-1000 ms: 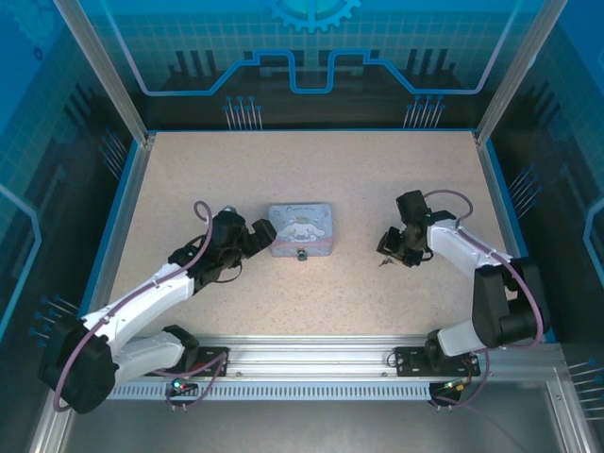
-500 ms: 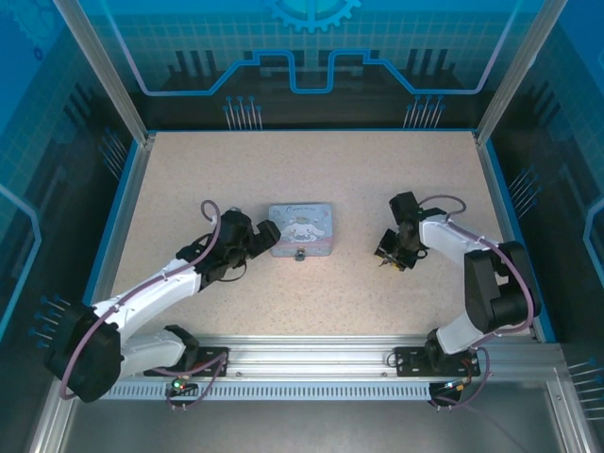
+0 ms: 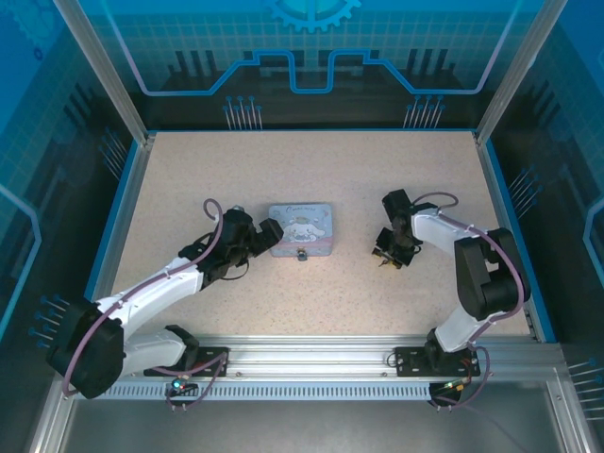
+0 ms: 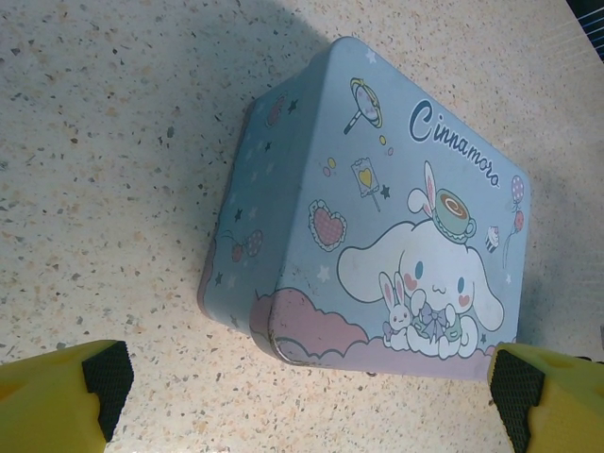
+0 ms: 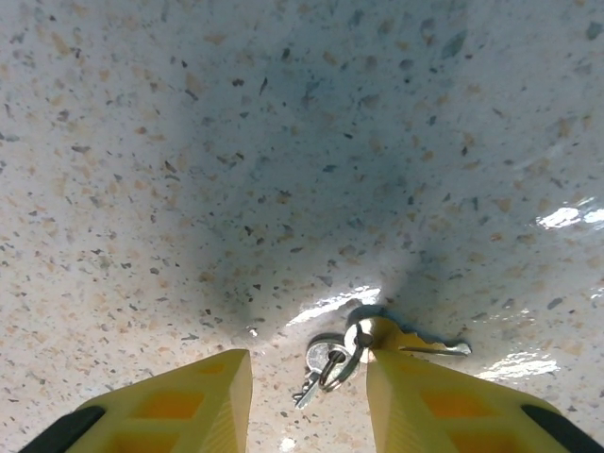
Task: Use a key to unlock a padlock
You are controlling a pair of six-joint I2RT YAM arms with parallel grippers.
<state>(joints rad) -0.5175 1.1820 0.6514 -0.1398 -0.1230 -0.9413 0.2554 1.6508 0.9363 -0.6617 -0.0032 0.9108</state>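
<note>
Seen from above, my left pincer (image 3: pixel 262 236) sits at the left end of the tin (image 3: pixel 300 226). My right pincer (image 3: pixel 387 257) points down at the table (image 3: pixel 311 170), well to the right of the tin. That view also gives me the padlock (image 3: pixel 302 255), a small dark lump touching the middle of the tin's near side. It is too small there for me to make out its shackle.

The wrist cameras give me what the overhead one cannot. On my left pincer (image 4: pixel 310 382), the yellow fingers (image 4: pixel 57 401) stand wide apart with nothing gripped. The pale blue tin (image 4: pixel 377 217), with its cartoon print and pink lower border, lies just ahead of the tips.

On my right pincer (image 5: pixel 307 396), the jaws are part open, with a clear gap between the two yellow fingers (image 5: pixel 179 406). The key (image 5: pixel 411 342) lies flat on the speckled table. Its rounded head is at the inner corner of the right-hand finger's tip, and its thin silvery blade runs off to the right just beyond that tip. A ring (image 5: pixel 330 363) through the head lies in the gap and carries a second key (image 5: pixel 309 387), which is smaller. I cannot tell whether either finger touches the metal, and nothing is pinched.
</note>
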